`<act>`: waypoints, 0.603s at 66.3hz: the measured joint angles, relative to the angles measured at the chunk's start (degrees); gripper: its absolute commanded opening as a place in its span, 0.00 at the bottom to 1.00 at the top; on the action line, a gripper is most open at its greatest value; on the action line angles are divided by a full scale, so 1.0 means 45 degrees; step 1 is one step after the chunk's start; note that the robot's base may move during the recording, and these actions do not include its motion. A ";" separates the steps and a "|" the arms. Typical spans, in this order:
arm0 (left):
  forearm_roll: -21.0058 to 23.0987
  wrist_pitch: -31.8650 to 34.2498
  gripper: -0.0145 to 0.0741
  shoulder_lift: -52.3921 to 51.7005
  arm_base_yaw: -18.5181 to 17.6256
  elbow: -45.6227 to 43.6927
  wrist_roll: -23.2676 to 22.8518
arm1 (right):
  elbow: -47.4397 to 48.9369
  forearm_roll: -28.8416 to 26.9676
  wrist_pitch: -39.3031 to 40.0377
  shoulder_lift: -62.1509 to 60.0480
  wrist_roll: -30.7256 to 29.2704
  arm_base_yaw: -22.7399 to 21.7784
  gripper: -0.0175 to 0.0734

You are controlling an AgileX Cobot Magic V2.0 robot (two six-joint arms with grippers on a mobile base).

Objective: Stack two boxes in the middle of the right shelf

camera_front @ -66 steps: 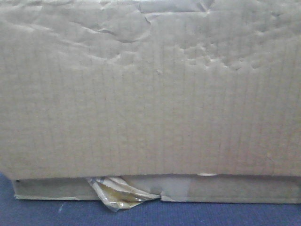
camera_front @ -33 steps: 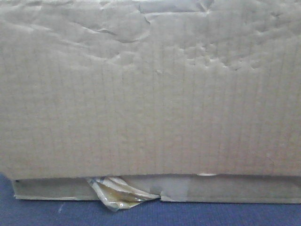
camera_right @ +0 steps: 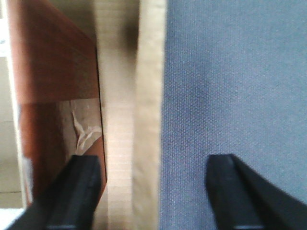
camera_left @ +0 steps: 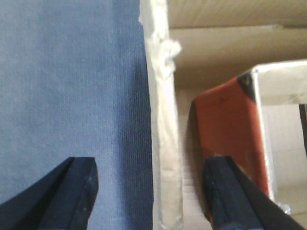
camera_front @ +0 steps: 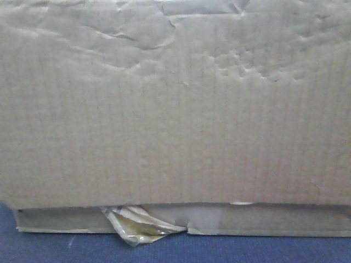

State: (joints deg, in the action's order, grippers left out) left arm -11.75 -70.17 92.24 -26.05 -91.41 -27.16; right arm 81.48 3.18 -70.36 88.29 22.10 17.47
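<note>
Right now the front view is nearly all cardboard: the tall creased box fills the pic edge to edge. The flat thin box shows as a strip under its bottom edge, w/ a curl of yellowish tape peeling off its front. The flat one lies on the blue-grey tabletop, and the tall one looks to sit on top of it (touching along the whole visible edge).

Left wrist view: the left claw is released, fingers spread wide and straddling an upright taped box wall. One finger is over bare tabletop, the other on the inner side next to an orange-red block. Neither finger presses the wall.

Right wrist view: mirror of that. The right claw is also released, one finger each side of a cardboard wall, w/ the orange-red block on the inner side. Can't tell which box these walls belong to.
</note>
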 measured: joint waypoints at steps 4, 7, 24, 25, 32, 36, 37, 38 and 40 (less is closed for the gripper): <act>0.0070 0.0000 0.58 0.0000 0.0000 0.0116 0.0000 | 0.0030 0.0000 0.0000 0.0026 0.0000 0.0000 0.47; 0.0131 0.0000 0.58 0.0000 0.0000 0.0230 0.0000 | 0.0152 0.0000 0.0000 0.0026 0.0000 0.0000 0.45; 0.0188 0.0000 0.58 0.0000 0.0000 0.0374 0.0000 | 0.0873 0.0000 0.0026 0.0026 0.0000 0.0000 0.44; 0.0188 0.0000 0.58 0.0000 0.0000 0.0374 0.0000 | 0.0873 0.0000 0.0026 0.0026 0.0000 0.0000 0.44; 0.0188 0.0000 0.58 0.0000 0.0000 0.0374 0.0000 | 0.0839 0.0000 0.0026 0.0074 0.0000 0.0000 0.44; 0.0188 0.0000 0.58 0.0000 0.0000 0.0374 0.0000 | 0.0705 0.0000 0.0026 0.0074 0.0000 0.0000 0.44; 0.0196 0.0000 0.58 0.0000 0.0000 0.0374 0.0000 | 0.0665 0.0000 0.0026 0.0079 0.0000 0.0000 0.44; 0.0196 0.0000 0.58 0.0000 0.0000 0.0374 0.0000 | 0.0623 0.0000 0.0026 0.0079 0.0000 0.0000 0.44; 0.0196 0.0000 0.58 0.0007 0.0000 0.0374 0.0000 | 0.0545 0.0000 0.0026 0.0079 0.0000 0.0000 0.44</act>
State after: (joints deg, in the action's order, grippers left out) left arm -10.87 -70.17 92.27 -26.05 -89.73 -27.16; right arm 83.93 3.18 -70.24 88.64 22.10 17.47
